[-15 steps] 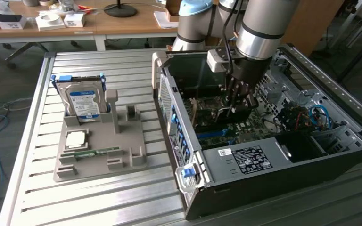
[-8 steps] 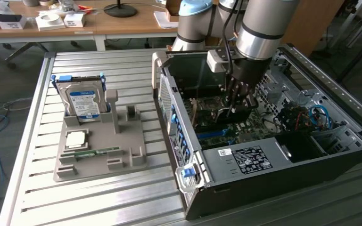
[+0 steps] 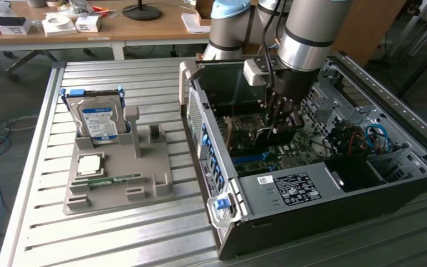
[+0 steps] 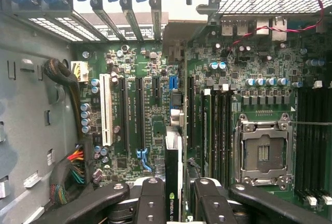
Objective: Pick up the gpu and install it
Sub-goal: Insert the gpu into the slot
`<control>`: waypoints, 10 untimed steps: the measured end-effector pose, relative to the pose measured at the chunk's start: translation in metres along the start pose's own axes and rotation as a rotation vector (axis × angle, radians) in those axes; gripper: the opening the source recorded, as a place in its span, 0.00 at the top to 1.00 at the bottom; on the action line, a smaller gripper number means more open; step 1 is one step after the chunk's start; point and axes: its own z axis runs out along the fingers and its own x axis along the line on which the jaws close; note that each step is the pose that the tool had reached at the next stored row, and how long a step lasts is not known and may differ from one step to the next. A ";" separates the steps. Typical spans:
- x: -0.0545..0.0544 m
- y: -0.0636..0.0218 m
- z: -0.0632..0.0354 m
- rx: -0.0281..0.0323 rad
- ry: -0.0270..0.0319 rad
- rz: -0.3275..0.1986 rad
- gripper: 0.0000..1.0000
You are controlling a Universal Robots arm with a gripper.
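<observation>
**Exterior view.** The arm reaches down into the open computer case [image 3: 288,189], which lies on its side on the slatted metal counter [image 3: 124,233]. The gripper [image 3: 279,125] is low inside the case, over the motherboard. On the exterior view's left, a grey fixture tray [image 3: 95,201] holds a hard drive [image 3: 98,122] upright, with a small green memory stick [image 3: 109,179] lying flat. Both are well apart from the arm.

**Wrist view.** The gripper [image 4: 176,197] is pinching the gpu [image 4: 173,175] between its fingers [image 4: 152,193], one on each face. The card is seen edge-on and stands upright over the motherboard [image 4: 140,130]. It runs from the gripper towards the rear slot openings [image 4: 155,22], in line with the expansion slots. The processor socket [image 4: 262,154] lies to one side and a white slot [image 4: 106,110] to the other. I cannot tell whether the card's edge connector has entered a slot or hangs just above it.

**Hazards, as I judge them.**
- A card tilted in the pinch, or offset sideways from its slot, would meet the slot wall under downward force, straining connector and board.
- The metal bracket could catch on the rear frame and jam one end high.
- Capacitors stand close beside the slot line, and a drifting card could strike them.
</observation>
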 end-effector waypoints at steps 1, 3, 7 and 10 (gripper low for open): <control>0.000 0.0000 0.0002 0.0000 0.0001 0.000 0.74; 0.000 0.0000 0.0018 0.0001 -0.0001 0.000 0.74; 0.000 0.0002 0.0039 0.0000 0.0001 0.000 0.74; 0.000 0.0009 0.0043 0.0000 0.0000 0.000 0.74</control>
